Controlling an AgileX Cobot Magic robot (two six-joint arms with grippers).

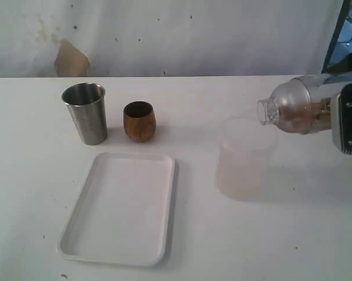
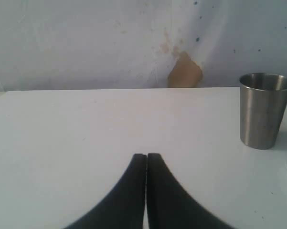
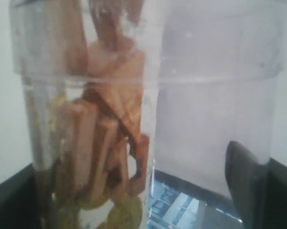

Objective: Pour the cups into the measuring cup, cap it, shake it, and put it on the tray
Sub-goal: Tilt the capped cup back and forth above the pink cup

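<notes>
Exterior view: the right end effector [image 1: 347, 117] is clamped on the measuring cup [image 1: 307, 105]. It holds the cup in the air, tipped on its side, with the clear dome lid [image 1: 276, 108] fitted and pointing away from the end effector. Brown pieces show inside. Just below the lid's knob a frosted container [image 1: 245, 161] stands on the tabletop [image 1: 293, 234]. Well beyond it the steel tumbler [image 1: 85, 114] and the wooden cup [image 1: 139, 121] stand upright beside each other, with the white tray [image 1: 120, 211] near them.

Left wrist view: the left end effector [image 2: 146, 156] has its fingers pressed together on nothing. The steel tumbler stands ahead and off to one side, well apart, before a stained wall [image 2: 86, 43].

Right wrist view: the cup fills the gap between the dark fingers [image 3: 246, 186]. Brown sticks and yellowish bits lie heaped along one wall.
</notes>
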